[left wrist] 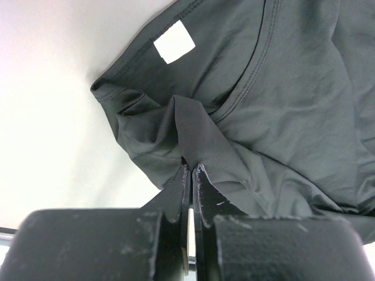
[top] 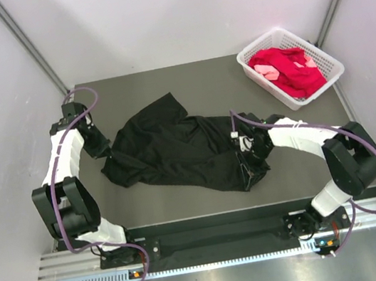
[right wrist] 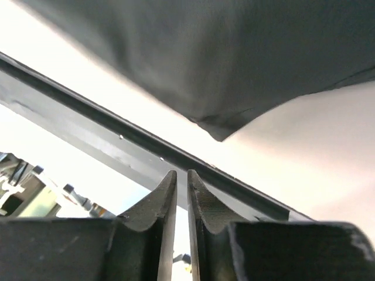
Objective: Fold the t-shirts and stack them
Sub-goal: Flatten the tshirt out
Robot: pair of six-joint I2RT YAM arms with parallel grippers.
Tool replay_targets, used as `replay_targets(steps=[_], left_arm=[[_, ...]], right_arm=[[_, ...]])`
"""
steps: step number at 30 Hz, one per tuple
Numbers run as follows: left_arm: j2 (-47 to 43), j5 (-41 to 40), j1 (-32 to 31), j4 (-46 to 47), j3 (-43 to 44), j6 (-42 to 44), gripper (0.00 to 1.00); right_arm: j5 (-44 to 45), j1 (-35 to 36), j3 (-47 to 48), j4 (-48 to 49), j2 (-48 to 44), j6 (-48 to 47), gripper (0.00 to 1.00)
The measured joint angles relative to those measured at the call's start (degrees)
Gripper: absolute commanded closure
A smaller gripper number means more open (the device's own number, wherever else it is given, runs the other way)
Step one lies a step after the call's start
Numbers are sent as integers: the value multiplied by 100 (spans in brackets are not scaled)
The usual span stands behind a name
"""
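A large black t-shirt lies crumpled across the middle of the table. My left gripper is at its left edge. In the left wrist view it is shut on a raised fold of the black t-shirt, near the collar and a white label. My right gripper is over the shirt's near right part. In the right wrist view its jaws are shut with nothing between them, and a corner of the black shirt hangs in front. Red and pale pink t-shirts lie in the basket.
A white lattice basket stands at the table's back right corner. The table's near edge rail runs just ahead of the right gripper. Grey walls close in the left, back and right sides.
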Motion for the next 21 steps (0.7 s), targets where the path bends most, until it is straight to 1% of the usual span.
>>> replay_targets(steps=[1,4,7,8,12,13,16,19,21], left_arm=[[-15,2,0,-2,-15,2,100],[-63,0,0,-11,-26,7,100],[-133,0,0,-24,-35,24,100],[-162,0,0,-26,-44,24,100],[-260,24,0,-24,-105,24,100],[-269,48,0,-24,-140,24,100],[-282,94,0,-22,-256,24,100],[-332,109,0,-24,-422,22,100],[-398,109,0,-2,-518,15,100]], right_arm=[[-39,0,-90,22,0,4,85],[-144,0,-166,63,0,109,79],[-90,0,-166,153,-92,365,71],[-48,0,-170,184,-168,501,65],[125,-57,-463,476,-581,1137,54],[164,-81,-581,560,-643,1307,50],[251,-122,-868,778,-688,1829,47],[337,-125,-1104,979,-841,2503,38],[516,-125,-1257,1119,-1154,3110,37]])
